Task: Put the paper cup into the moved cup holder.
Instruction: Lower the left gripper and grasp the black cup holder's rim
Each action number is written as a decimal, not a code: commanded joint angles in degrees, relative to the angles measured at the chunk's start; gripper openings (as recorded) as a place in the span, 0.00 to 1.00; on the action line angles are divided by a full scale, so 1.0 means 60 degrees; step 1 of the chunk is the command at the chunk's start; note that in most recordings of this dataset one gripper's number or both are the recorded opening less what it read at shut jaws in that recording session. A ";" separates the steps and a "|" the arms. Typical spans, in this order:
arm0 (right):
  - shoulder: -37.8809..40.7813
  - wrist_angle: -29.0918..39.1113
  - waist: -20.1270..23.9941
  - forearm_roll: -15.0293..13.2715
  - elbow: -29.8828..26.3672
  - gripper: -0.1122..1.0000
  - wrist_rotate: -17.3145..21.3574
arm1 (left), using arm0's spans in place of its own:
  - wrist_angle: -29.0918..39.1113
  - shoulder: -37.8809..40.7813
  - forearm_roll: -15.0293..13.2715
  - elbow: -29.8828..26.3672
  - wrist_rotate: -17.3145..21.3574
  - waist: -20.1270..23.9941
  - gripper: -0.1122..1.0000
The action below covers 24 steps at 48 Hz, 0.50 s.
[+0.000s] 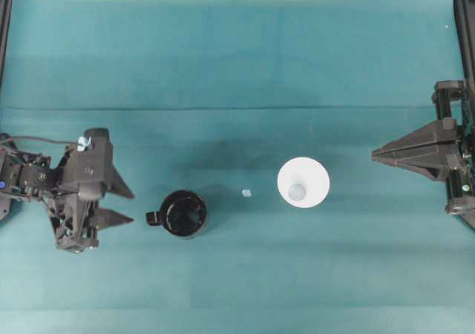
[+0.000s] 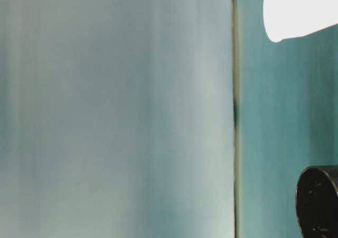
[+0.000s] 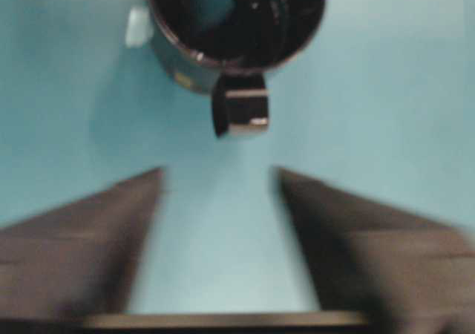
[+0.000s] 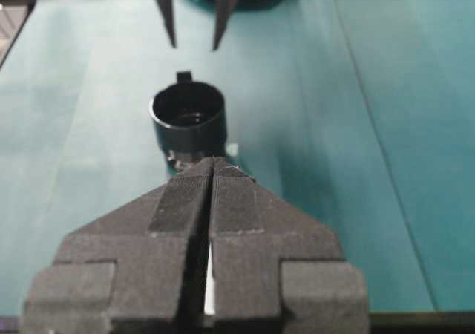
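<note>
The white paper cup (image 1: 303,182) stands upright right of the middle of the table, its rim facing up; it also shows at the top right of the table-level view (image 2: 298,8). The glossy black cup holder (image 1: 184,214) stands left of it, apart, its small handle (image 1: 153,217) pointing toward my left gripper. My left gripper (image 1: 133,206) is open just left of that handle with nothing between its fingers. In the left wrist view the cup holder (image 3: 236,15) lies ahead of the open left gripper (image 3: 220,174). My right gripper (image 1: 375,154) is shut, well to the right of the paper cup.
A tiny white scrap (image 1: 246,193) lies on the teal cloth between the cup holder and the paper cup. The right wrist view looks over the shut right gripper (image 4: 214,162) to the cup holder (image 4: 188,115). The arm bases stand at both side edges.
</note>
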 commanded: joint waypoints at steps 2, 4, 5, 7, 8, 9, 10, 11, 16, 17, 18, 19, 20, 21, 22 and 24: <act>0.0059 -0.0044 -0.0015 0.0015 -0.0234 0.07 0.0103 | -0.0264 0.0322 0.0015 -0.0059 -0.0527 -0.0088 0.88; 0.0073 -0.0044 -0.0015 0.0015 -0.0234 0.07 0.0103 | -0.0454 0.0469 0.0015 -0.0088 -0.0674 -0.0190 0.94; 0.0073 -0.0059 -0.0029 0.0015 -0.0234 0.07 0.0103 | -0.0571 0.0557 0.0029 -0.0103 -0.0688 -0.0249 0.95; 0.0073 -0.0044 -0.0015 0.0015 -0.0234 0.07 0.0103 | -0.0835 0.0806 0.0015 -0.0190 -0.0688 -0.0439 0.95; 0.0073 -0.0044 -0.0015 0.0015 -0.0234 0.07 0.0103 | -0.0923 0.0908 0.0015 -0.0205 -0.0688 -0.0513 0.94; 0.0088 -0.0044 -0.0015 0.0015 -0.0234 0.07 0.0103 | -0.1011 0.1040 0.0015 -0.0249 -0.0718 -0.0571 0.93; 0.0088 -0.0044 -0.0015 0.0015 -0.0234 0.07 0.0103 | -0.1069 0.1157 0.0015 -0.0293 -0.0762 -0.0630 0.92; 0.0088 -0.0044 -0.0015 0.0015 -0.0234 0.07 0.0103 | -0.1113 0.1274 0.0015 -0.0337 -0.0791 -0.0674 0.92; 0.0103 -0.0044 -0.0015 0.0015 -0.0234 0.07 0.0117 | -0.1230 0.1875 0.0015 -0.0601 -0.0820 -0.0776 0.92; 0.0103 -0.0059 -0.0015 0.0015 -0.0234 0.07 0.0117 | -0.1245 0.1963 0.0029 -0.0645 -0.0820 -0.0776 0.92; 0.0103 -0.0059 -0.0015 0.0015 -0.0234 0.07 0.0117 | -0.1260 0.2065 0.0029 -0.0703 -0.0820 -0.0776 0.92; 0.0103 -0.0044 -0.0015 0.0015 -0.0234 0.07 0.0117 | -0.1274 0.2153 0.0015 -0.0747 -0.0820 -0.0776 0.92; 0.0103 -0.0059 -0.0015 0.0015 -0.0234 0.07 0.0117 | -0.1274 0.2241 0.0029 -0.0791 -0.0806 -0.0776 0.92; 0.0103 -0.0059 -0.0015 0.0015 -0.0234 0.07 0.0117 | -0.1289 0.2329 0.0015 -0.0835 -0.0806 -0.0776 0.92; 0.0103 -0.0059 -0.0015 0.0015 -0.0234 0.07 0.0117 | -0.1289 0.2432 0.0029 -0.0894 -0.0806 -0.0776 0.92; 0.0103 -0.0044 -0.0015 0.0015 -0.0234 0.07 0.0117 | -0.1289 0.2549 0.0015 -0.0937 -0.0791 -0.0776 0.92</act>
